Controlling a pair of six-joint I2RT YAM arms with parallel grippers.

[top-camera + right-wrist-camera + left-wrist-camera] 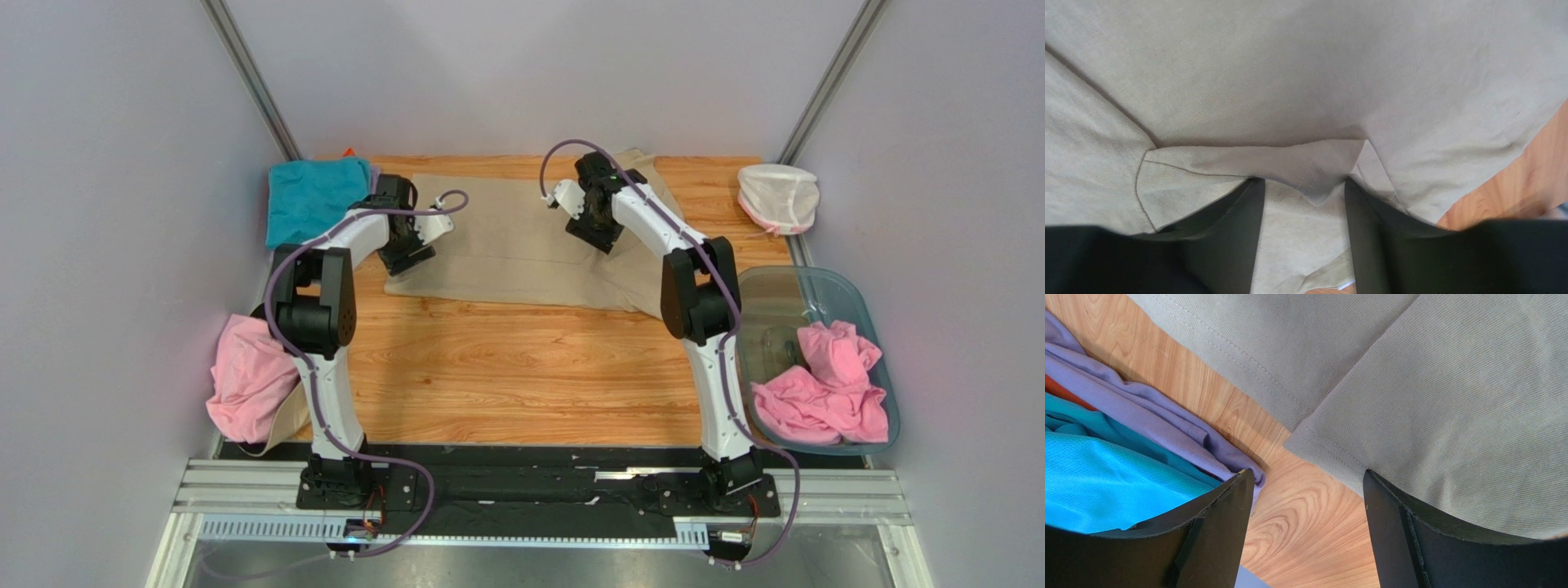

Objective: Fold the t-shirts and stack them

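A large tan t-shirt (528, 251) lies spread flat across the far half of the table. My left gripper (407, 255) is at the shirt's left edge. In the left wrist view it (1306, 478) is open over bare wood, with the tan sleeve hem (1444, 386) to its right and a lilac shirt (1155, 410) and a teal shirt (1106, 490) to its left. My right gripper (594, 228) is over the shirt's right part. In the right wrist view it (1303, 184) is open, with a folded flap of tan cloth (1315, 162) lying between the fingertips. The teal shirt (307, 199) is piled at the far left corner.
A pink shirt (252, 374) hangs over the table's left edge. A clear bluish tub (859, 300) at the right holds more pink cloth (824, 386). A white net pouch (779, 196) sits at the far right corner. A sliver of orange-red cloth (1057, 389) lies between the lilac shirt and the teal shirt.
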